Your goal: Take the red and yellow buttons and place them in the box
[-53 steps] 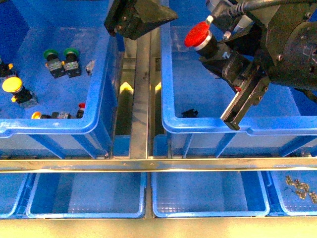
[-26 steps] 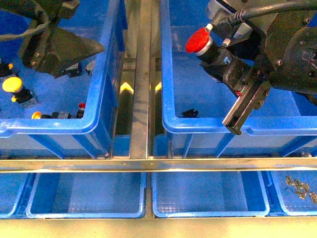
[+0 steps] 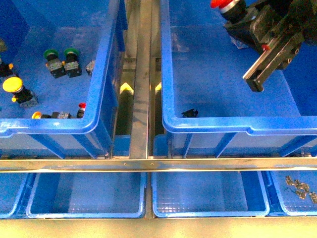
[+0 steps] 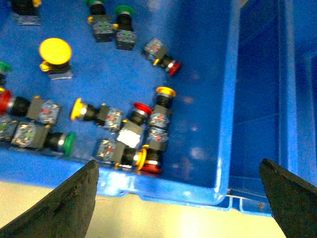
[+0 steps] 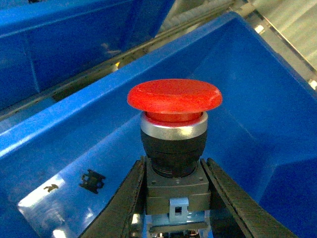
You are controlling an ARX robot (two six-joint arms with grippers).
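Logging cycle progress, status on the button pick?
Right gripper shut on red button, held over the box. Left gripper open above left bin; yellow button not yet picked. Small black part on box floor, nothing blocking.

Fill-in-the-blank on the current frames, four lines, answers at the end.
1. The right gripper has its jaws shut on a push-button whose mushroom cap is ____.
2. The wide-capped yellow button lies in the front view's ____ bin.
3. The left gripper is ____, holding nothing.
4. The box below the held push-button holds one small ____ part.
Answers: red; left; open; black.
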